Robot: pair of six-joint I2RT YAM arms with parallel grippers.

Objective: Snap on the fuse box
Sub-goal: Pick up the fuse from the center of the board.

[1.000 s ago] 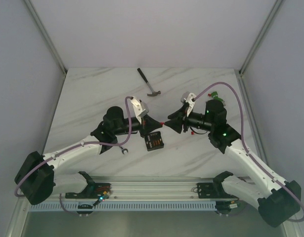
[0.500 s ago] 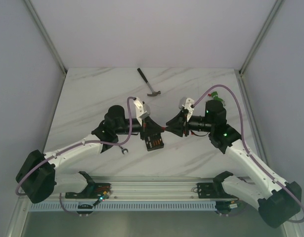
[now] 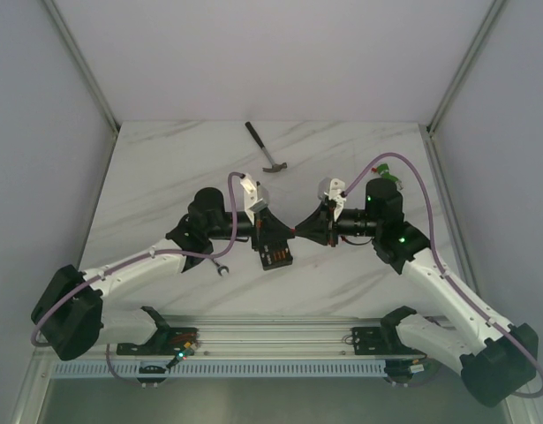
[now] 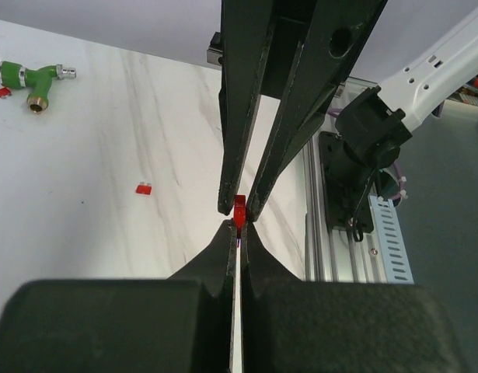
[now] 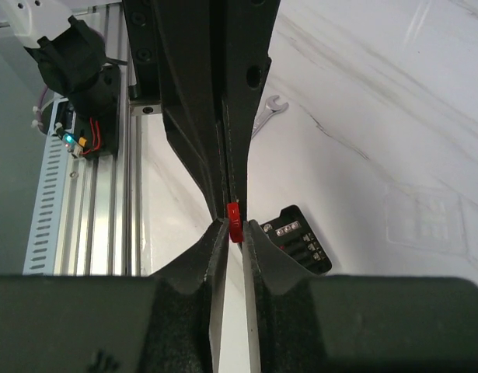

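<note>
- Two arms met tip to tip over the middle of the bench (image 3: 156, 177).
- Left gripper (image 4: 238, 230): jaws drawn together on the lower end of one small red fuse (image 4: 239, 210).
- Right gripper (image 5: 234, 231): jaws also closed onto that same fuse, so it was pinched from both sides and held above the bench.
- Fuse box (image 3: 275, 255): count 1. It lay flat on the bench just near of the left gripper's tip, fuse rows facing up, and neither gripper touched it.
- Wrench (image 3: 222, 266): count 1, to the left of the fuse box and close under the left arm.
- Hammer (image 3: 267, 148): count 1, at far centre and well apart from both arms.
- Green connector (image 4: 33, 78): count 1, far right, behind the right arm. A small red piece (image 4: 1, 92) lay just beside it at the frame edge; its type could not be made out.
- Loose red fuse (image 4: 143, 189): count 1, alone on the bench between the connector and the grippers.
- A faint clear rectangular piece (image 5: 422, 217) lay far of the fuse box.
- Edges: a rail ran along the near edge and walls closed in the left, right and far sides.
- The widest bare stretch of bench lay at far left, between the hammer and the left wall.
</note>
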